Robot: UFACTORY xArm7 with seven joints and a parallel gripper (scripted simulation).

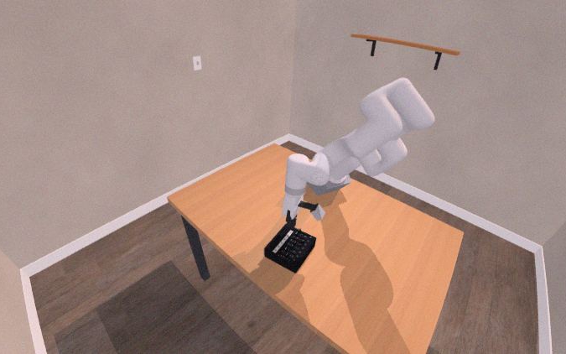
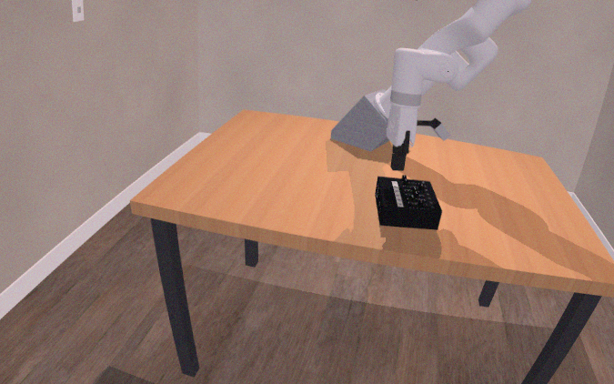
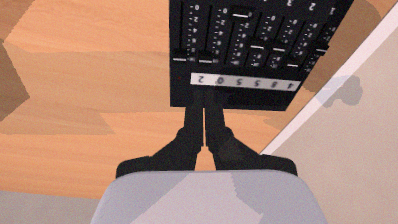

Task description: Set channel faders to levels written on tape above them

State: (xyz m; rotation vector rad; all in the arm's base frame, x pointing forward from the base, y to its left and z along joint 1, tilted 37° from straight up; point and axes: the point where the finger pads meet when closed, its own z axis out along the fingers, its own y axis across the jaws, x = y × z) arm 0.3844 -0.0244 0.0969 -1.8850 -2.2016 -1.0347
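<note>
The black lighting desk point(image 1: 283, 259) point(image 2: 408, 217) point(image 3: 250, 100) stands on its feet on the wooden table point(image 1: 386, 246) point(image 2: 261, 181) point(image 3: 75, 75). A white tape strip point(image 3: 250, 83) point(image 2: 397, 196) with written digits runs along one side of it, next to the row of faders. Most fader caps sit near the tape; one cap point(image 3: 241, 15) sits far from it. My gripper point(image 1: 289, 218) point(image 2: 398, 165) point(image 3: 203, 102) is shut and empty. It hangs a little above the end of the desk nearest the arm's base, fingertips over that end of the tape, touching nothing.
The arm's grey base point(image 2: 361, 126) sits at the back of the table. The desk stands close to a long edge of the table point(image 1: 249, 268). A wall shelf point(image 1: 403, 43) hangs high, well away.
</note>
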